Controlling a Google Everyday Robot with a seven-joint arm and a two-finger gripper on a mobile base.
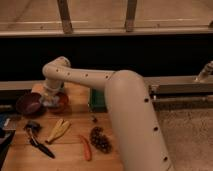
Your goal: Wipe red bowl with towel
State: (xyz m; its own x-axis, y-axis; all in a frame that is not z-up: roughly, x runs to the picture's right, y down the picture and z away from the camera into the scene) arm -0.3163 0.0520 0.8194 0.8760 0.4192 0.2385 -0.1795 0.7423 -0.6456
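Camera view: the single arm (115, 95) reaches from the lower right across the wooden counter (70, 155) toward its far left corner. The gripper (50, 100) hangs at the end of that reach, directly over the red bowl (59, 101), with what looks like a pale towel (49, 103) bunched beneath it, touching the bowl's near-left rim. Whether the jaws are spread or pressed on the cloth cannot be told; the wrist hides them.

The red bowl sits just below and slightly right of the jaws, so any wiping stroke likely runs rightward and inward across the bowl's hollow. Being round, the bowl has no long axis to line up with.

Room is tight on the left: a darker bowl (29, 104) stands just beside the red one, nearly touching. A green object (97, 100) lies near on the right, partly behind the arm. Toward the front, a banana (59, 130), a dark tool (37, 140), a pine cone (100, 139) and a red chili (86, 148) lie well apart from the bowl. The counter's back edge runs close behind it.
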